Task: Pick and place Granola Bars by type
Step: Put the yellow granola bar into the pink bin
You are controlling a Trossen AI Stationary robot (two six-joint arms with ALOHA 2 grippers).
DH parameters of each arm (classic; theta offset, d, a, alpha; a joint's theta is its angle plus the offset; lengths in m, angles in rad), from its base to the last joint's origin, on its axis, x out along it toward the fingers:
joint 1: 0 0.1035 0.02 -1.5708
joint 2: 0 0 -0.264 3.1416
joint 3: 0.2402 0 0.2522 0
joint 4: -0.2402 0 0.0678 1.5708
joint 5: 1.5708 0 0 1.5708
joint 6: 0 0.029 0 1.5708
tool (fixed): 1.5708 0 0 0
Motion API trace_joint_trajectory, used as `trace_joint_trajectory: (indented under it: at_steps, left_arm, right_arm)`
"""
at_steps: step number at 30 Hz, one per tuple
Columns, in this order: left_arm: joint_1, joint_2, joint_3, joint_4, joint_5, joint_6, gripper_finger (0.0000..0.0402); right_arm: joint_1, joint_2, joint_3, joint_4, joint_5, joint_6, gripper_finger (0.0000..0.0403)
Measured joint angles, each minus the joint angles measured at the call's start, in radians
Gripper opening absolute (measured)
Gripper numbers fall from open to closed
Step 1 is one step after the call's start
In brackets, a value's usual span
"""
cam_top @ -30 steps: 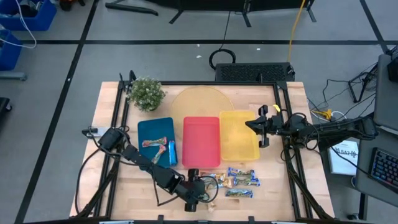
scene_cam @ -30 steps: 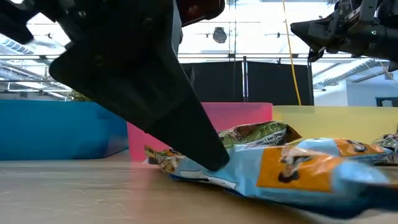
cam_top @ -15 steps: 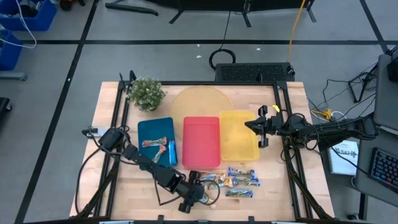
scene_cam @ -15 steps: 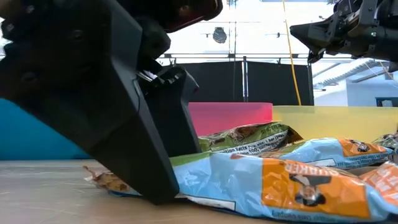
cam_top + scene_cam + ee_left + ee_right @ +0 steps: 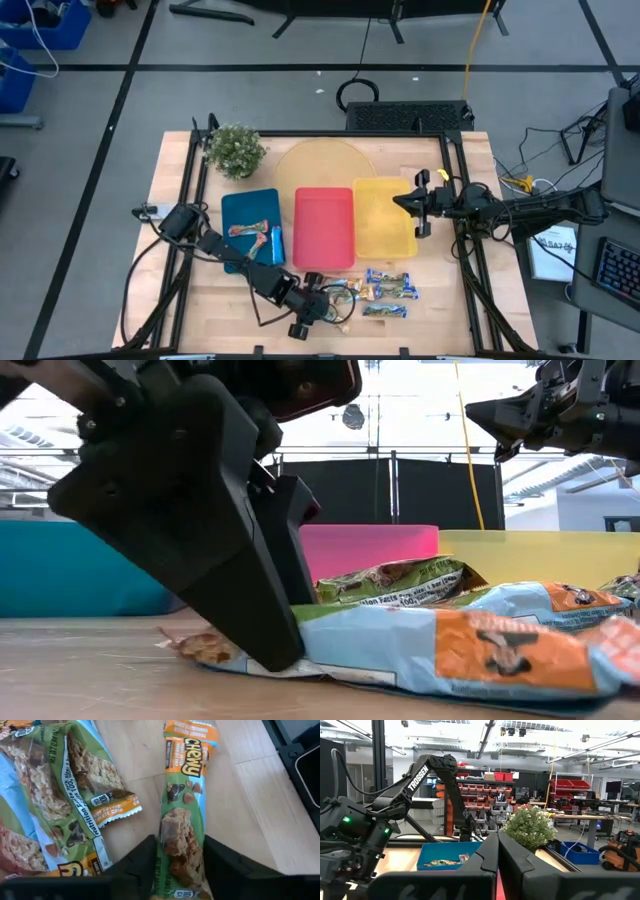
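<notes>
The left gripper (image 5: 181, 865) is reaching down at the front edge of the table, its two dark fingers (image 5: 145, 862) straddling a green Chewy bar (image 5: 182, 825) and closing toward the wrapper's long sides, so the bar is sitting between them, not yet pinched, while lying flat on the wood. In the low view the fingertips are touching the tabletop at the bar's near end. Just beside this bar, a second green bar (image 5: 75, 775) with an orange-tipped wrapper is lying at an angle, overlapping a pale blue wrapper (image 5: 30, 827) at its edge. The rest of the loose granola bars (image 5: 385, 292) are lying scattered on the table (image 5: 440, 310) in front of the red and yellow trays.

The blue tray (image 5: 252, 228) is holding a few bars (image 5: 258, 235), one reddish-green and one blue among them. The red tray (image 5: 324, 228) and the yellow tray (image 5: 384, 217) are standing side by side to its right. A potted plant (image 5: 236, 150) is standing behind the blue tray.

The left arm (image 5: 235, 262) is stretching from the table's left side diagonally toward the front centre, wrist bent down. The right gripper (image 5: 410, 203) is hovering over the yellow tray's right edge with its fingers pressed together, holding nothing, its arm lying level from the right.
</notes>
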Motion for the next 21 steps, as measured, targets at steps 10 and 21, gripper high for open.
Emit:
trace_joint_trajectory:
  at_steps: [10, 21]
  left_arm:
    - [0.003, -0.016, -0.004, 0.057, 0.103, 0.05, 0.0089]
    - [0.035, -0.26, -0.004, 0.017, -0.095, 0.044, 0.0066]
  right_arm:
    - [0.0, 0.003, 0.0, -0.022, -0.001, 0.034, 0.0]
    - [0.0, 0.011, 0.0, -0.022, 0.0, 0.035, 0.0]
